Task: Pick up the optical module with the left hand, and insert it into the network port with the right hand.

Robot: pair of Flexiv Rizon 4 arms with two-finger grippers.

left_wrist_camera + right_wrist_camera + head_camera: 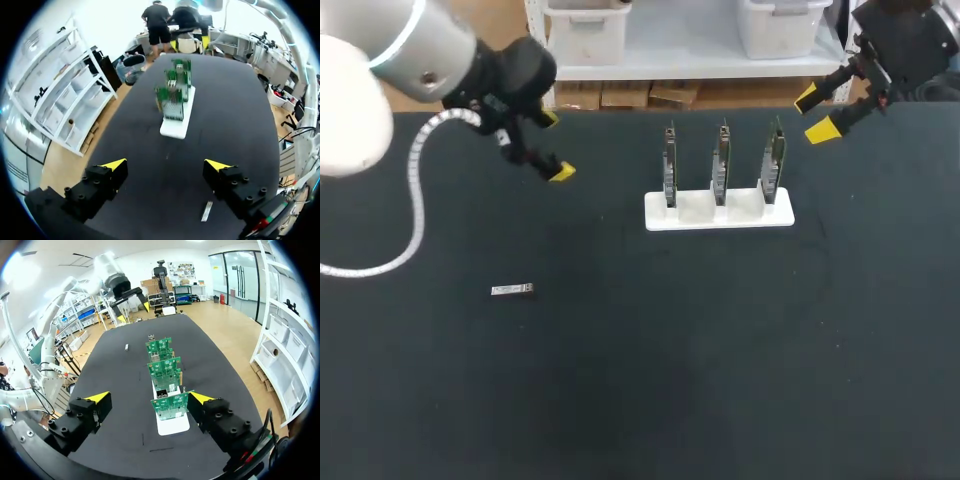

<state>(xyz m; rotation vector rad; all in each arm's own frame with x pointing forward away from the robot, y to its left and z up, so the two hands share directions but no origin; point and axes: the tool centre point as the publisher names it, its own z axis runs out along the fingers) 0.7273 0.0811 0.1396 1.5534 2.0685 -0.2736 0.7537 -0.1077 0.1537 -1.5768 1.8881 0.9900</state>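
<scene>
The optical module is a small silver bar lying flat on the black table, left of the middle; the left wrist view has the module beside its right finger, low down. My left gripper hangs open above the table's back left, well behind the module, nothing between its fingers. Three green network cards stand upright in a white holder at the back centre, and those cards also lie just ahead of my right gripper. My right gripper is open and empty at the back right.
A white cable loops from my left arm over the table's left part. The table's back edge runs just behind the card holder. My left arm shows far across the table in the right wrist view.
</scene>
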